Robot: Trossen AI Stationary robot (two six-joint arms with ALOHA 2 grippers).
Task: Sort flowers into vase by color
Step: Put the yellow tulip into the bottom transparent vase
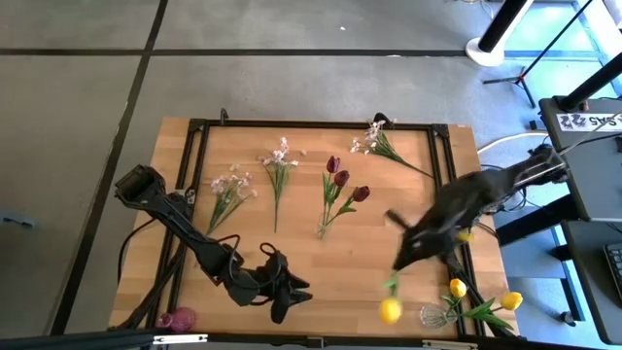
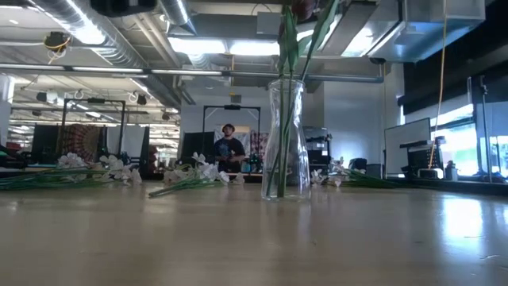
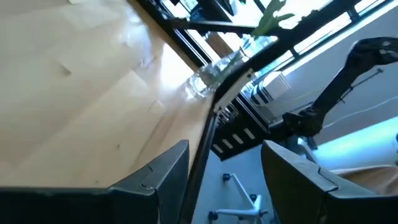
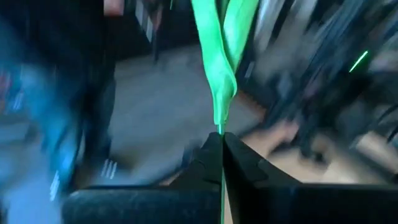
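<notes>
A yellow tulip (image 1: 391, 310) hangs low and right of centre in the high view, its green stem (image 4: 219, 74) running up into the right end effector (image 1: 400, 261), whose fingers are pressed together on the stem. To its right, at the lower right corner of the desk (image 1: 301, 282), a clear glass vase (image 1: 433, 315) stands with two more yellow tulips (image 1: 483, 295) at its mouth. In mid-frame a second glass vase (image 2: 286, 139) holds dark red tulips (image 1: 342, 181). Sprays of white-pink blossoms (image 1: 279, 160) lie along the upper part of the desk: two left of centre and one (image 1: 374, 136) at the upper right. A small pink vase (image 1: 178, 318) sits at the lower left corner. The left end effector (image 1: 284, 292) moves slowly above the desk at bottom centre, its fingers (image 3: 163, 177) spread apart and holding nothing. In the low view a person (image 2: 228, 147) shows far behind the desk.
</notes>
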